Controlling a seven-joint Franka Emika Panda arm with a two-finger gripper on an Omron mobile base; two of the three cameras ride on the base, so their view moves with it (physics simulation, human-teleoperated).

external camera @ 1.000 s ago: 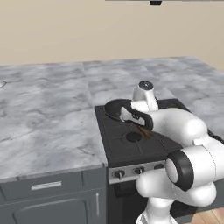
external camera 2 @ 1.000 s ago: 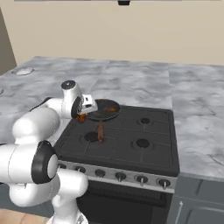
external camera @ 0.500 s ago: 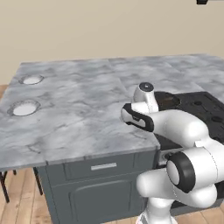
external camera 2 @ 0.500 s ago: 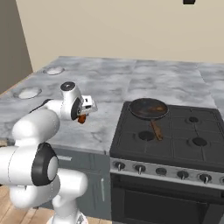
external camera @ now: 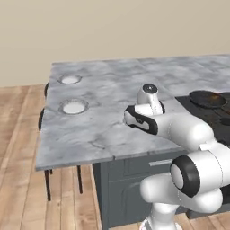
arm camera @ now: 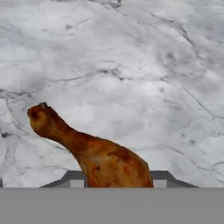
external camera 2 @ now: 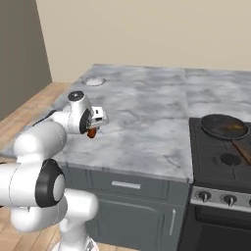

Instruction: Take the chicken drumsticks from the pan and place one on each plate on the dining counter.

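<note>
Carrying a chicken drumstick point(arm camera: 94, 153) clamped in my gripper point(external camera 2: 93, 126) above the bench point(external camera 2: 147, 117), well short of the plates point(external camera: 73, 107), I judge it light, glazed and slippery, best pinched across its meaty end.

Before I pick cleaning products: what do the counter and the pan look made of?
The counter looks like polished stone, likely marble: grey-and-white veining and a thick slab edge. The pan looks like dark matte metal, perhaps coated, with a brown handle that seems wooden; its grain is too small to tell.
</note>
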